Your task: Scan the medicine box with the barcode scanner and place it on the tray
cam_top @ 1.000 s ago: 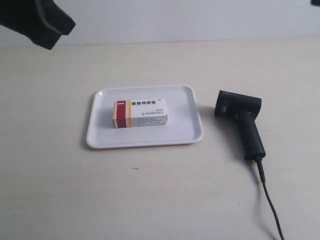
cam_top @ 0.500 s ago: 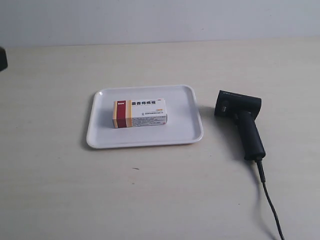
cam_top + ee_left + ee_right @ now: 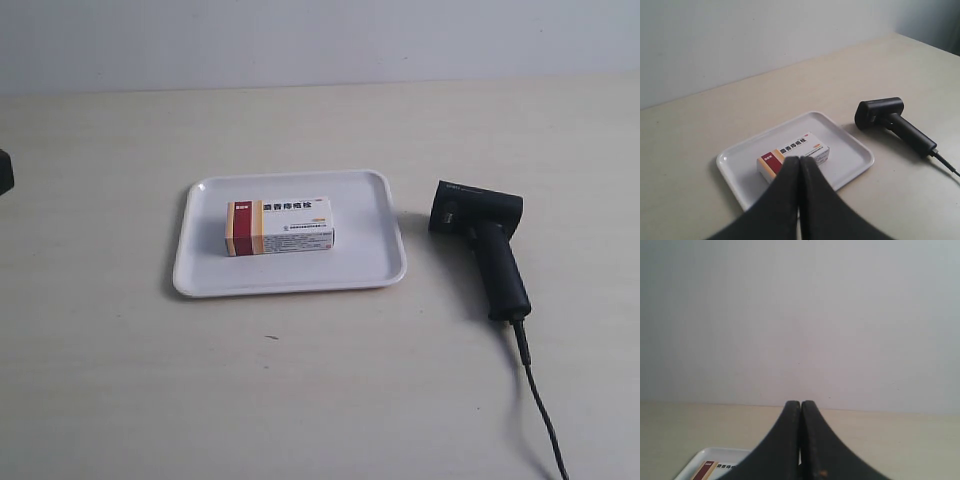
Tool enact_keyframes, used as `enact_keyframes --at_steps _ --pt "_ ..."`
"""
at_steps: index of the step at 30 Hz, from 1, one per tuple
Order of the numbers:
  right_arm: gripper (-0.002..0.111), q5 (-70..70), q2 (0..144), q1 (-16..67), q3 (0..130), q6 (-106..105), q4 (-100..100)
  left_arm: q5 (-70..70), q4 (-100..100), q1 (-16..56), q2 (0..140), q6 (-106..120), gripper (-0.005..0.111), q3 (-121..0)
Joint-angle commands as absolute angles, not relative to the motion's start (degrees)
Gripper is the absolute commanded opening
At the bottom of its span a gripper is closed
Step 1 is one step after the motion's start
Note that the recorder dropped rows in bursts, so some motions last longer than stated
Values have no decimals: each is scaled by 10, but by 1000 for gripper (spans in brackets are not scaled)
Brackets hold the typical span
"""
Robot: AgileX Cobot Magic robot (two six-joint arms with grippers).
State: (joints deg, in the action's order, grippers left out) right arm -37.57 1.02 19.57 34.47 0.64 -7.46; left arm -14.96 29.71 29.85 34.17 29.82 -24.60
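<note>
The arm at the exterior view's left has pulled back to the worktop (image 3: 300,400) edge. Medicine box (image 3: 279,227) lies in the tray (image 3: 380,270), barcode scanner (image 3: 483,243) beside: likely finished. Both grippers' fingers (image 3: 790,172) pressed together, empty.

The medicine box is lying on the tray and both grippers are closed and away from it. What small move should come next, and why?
Probably none beyond parking the arms. The medicine box lies flat inside the tray, the barcode scanner rests on the table beside it, and the left gripper and right gripper are both shut, empty and raised above the table. Whether the scan was done cannot be seen.
</note>
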Motion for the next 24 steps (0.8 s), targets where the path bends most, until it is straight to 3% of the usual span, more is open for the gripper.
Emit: enact_keyframes --at_steps 1,9,14,19,22,24 --pt "0 -378 8 193 340 6 -75 -144 299 300 338 297 0 -244" --pt "0 -378 8 193 340 6 -75 -144 299 300 338 296 0 -244" --pt "0 -378 8 193 340 6 -75 -120 199 283 257 315 0 -244" --pt "0 -377 8 193 340 6 -75 -128 177 162 142 293 0 -244" --pt "0 -377 8 193 340 6 -75 -190 168 50 39 295 0 -242" --pt "0 -377 8 193 340 6 -75 -238 169 20 2 263 0 -230"
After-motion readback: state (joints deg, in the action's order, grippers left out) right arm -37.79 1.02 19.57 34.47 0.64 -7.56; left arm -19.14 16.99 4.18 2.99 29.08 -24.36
